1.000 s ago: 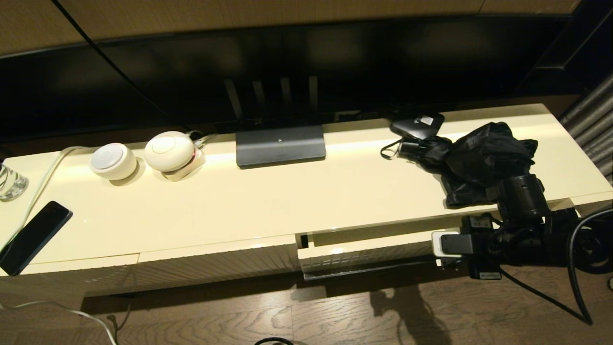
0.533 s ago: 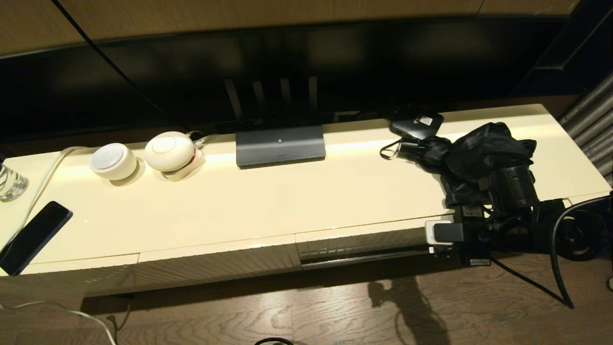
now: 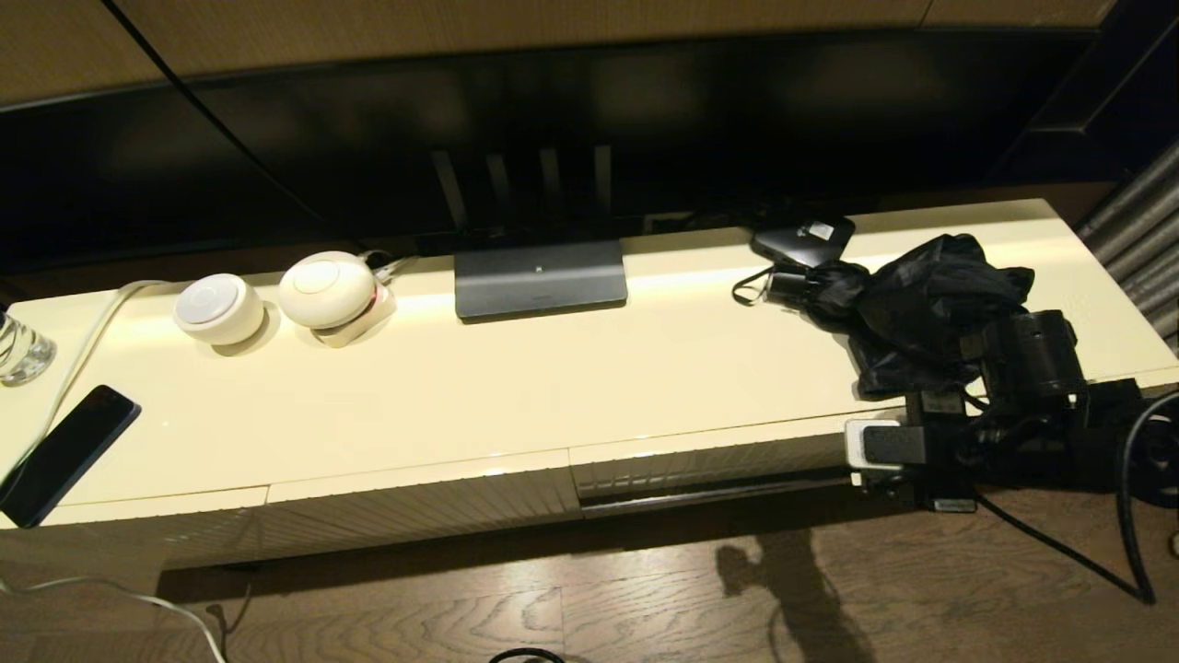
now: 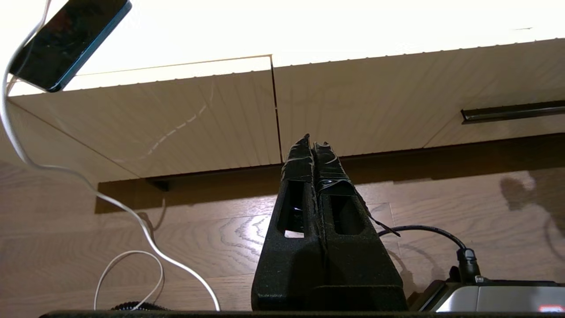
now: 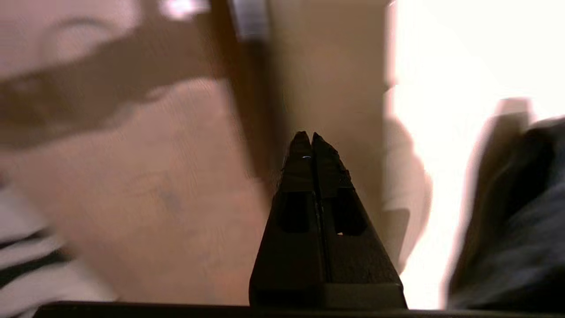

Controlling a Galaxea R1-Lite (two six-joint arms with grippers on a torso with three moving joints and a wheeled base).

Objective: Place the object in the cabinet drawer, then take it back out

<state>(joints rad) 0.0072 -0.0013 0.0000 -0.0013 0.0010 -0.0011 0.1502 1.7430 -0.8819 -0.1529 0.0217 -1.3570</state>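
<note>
The black folding umbrella (image 3: 921, 299) lies rumpled on the cabinet top at the right, its handle and wrist loop (image 3: 764, 285) pointing left. The cream ribbed drawer (image 3: 709, 465) below it is fully shut, its dark strip (image 3: 709, 493) along the bottom. My right arm (image 3: 1022, 368) hangs off the drawer's right end, in front of the umbrella. The right gripper (image 5: 311, 134) is shut and empty, pointing along the drawer front (image 5: 326, 88), with the umbrella (image 5: 507, 221) beside it. The left gripper (image 4: 312, 139) is shut and empty, parked low before the left cabinet front.
On the cabinet top (image 3: 553, 387) stand a dark router, two white round devices (image 3: 218, 309) and a small black box with a white label (image 3: 803, 238). A phone (image 3: 64, 456) and a glass (image 3: 18, 350) sit at the far left. White cable trails on the floor (image 4: 132, 221).
A second ago the drawer stood slightly open with my right gripper against its front. It was pushed shut, and the right arm has since moved right, away from it. The umbrella has not moved.
</note>
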